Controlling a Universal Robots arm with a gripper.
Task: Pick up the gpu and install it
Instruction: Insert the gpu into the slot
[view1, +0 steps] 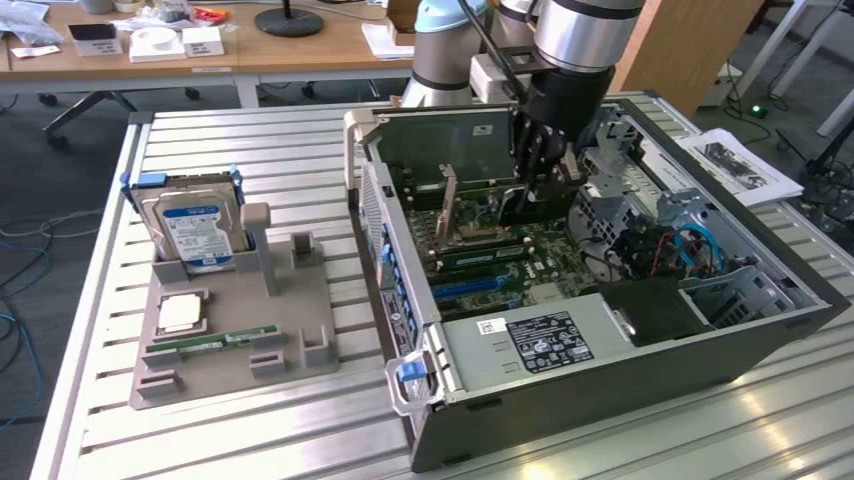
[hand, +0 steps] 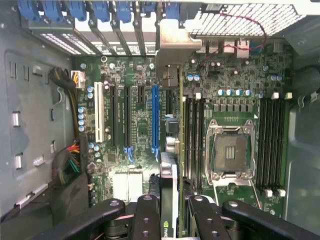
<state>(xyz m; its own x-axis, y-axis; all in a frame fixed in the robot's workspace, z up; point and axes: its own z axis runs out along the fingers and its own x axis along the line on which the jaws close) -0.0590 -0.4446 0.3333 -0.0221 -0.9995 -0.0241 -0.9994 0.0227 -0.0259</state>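
The gpu stands on edge over the green motherboard, in line with the expansion slots, its pale metal bracket toward the rear wall of the case. My gripper has one black finger on each side of the card and is shut on it. In the exterior view the gripper reaches down into the open computer case, above the motherboard, and the fingers hide most of the card.
On the exterior view's left, a grey holder carries a silver hard drive with a blue label, a processor chip and a green memory stick. Beside the card lie a blue slot and the empty processor socket.
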